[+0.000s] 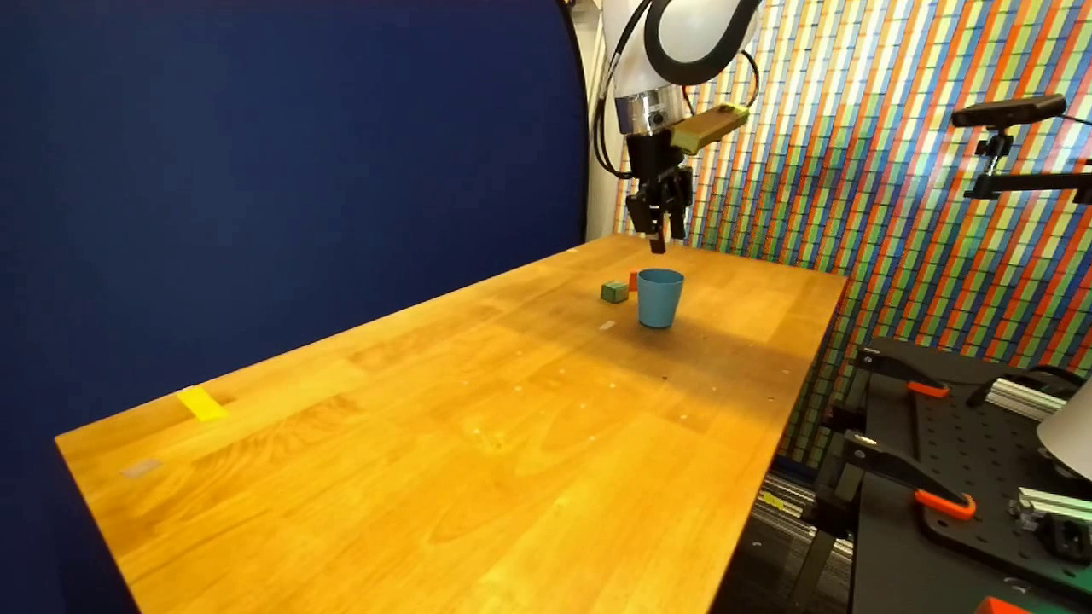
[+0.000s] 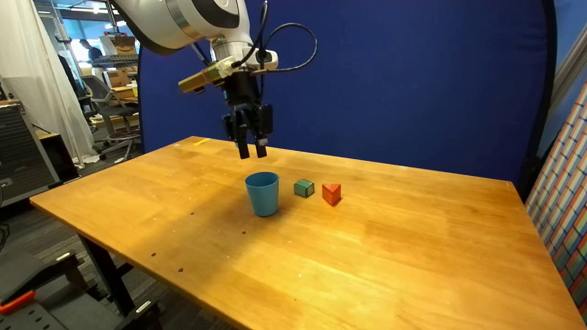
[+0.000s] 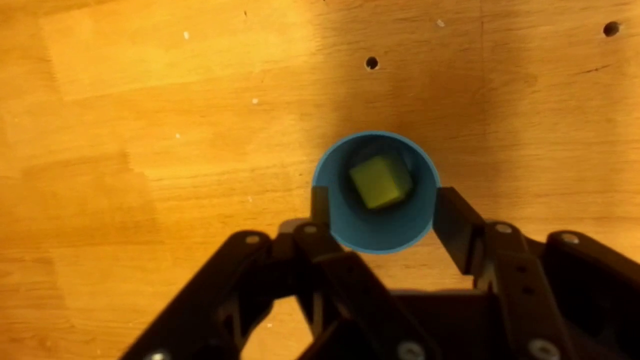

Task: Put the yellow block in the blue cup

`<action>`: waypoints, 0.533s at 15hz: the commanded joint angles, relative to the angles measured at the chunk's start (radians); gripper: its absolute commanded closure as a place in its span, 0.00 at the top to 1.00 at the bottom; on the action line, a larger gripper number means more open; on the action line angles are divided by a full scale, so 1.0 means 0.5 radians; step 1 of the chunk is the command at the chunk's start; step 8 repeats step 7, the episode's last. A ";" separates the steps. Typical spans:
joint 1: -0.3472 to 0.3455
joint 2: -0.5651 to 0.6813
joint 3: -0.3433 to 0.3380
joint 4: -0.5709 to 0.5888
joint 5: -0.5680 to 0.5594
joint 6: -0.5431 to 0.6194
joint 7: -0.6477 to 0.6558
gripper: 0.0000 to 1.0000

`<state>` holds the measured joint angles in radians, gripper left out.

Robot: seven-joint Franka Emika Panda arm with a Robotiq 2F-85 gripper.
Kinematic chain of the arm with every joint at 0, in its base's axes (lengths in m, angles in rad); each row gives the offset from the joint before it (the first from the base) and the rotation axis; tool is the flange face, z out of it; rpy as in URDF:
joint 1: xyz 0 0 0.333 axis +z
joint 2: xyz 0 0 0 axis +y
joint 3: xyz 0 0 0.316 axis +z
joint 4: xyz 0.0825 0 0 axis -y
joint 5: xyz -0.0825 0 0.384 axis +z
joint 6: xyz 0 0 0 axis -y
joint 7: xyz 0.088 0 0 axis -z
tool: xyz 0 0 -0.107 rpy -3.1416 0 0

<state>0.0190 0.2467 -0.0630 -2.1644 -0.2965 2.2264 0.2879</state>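
Plainly, the yellow block (image 3: pixel 377 184) is inside the cup (image 2: pixel 264 200), below the gripper (image 2: pixel 252 152), whose jaws stand parted. The cup stands upright on the wooden table (image 2: pixel 412 261), near a green block (image 2: pixel 304 188) and red wedge (image 2: pixel 330 195); a blue screen (image 2: pixel 390 82) borders the table.

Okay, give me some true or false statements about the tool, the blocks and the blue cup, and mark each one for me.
1. The yellow block is inside the blue cup. True.
2. The blue cup lies on its side. False: it stands upright on the table.
3. The green block and the red block are outside the blue cup. True.
4. The tool is above the blue cup. True.
5. The tool is clamped on the green block. False: the tool is open.
6. The green block touches the blue cup. False: they stand apart.
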 commanded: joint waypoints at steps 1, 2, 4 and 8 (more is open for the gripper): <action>-0.017 -0.008 -0.013 0.050 0.049 -0.009 -0.032 0.90; -0.027 -0.029 -0.010 0.037 0.080 -0.003 -0.059 0.98; -0.045 -0.081 0.005 -0.008 0.149 0.005 -0.132 1.00; -0.015 -0.019 -0.008 0.024 0.103 -0.006 -0.067 1.00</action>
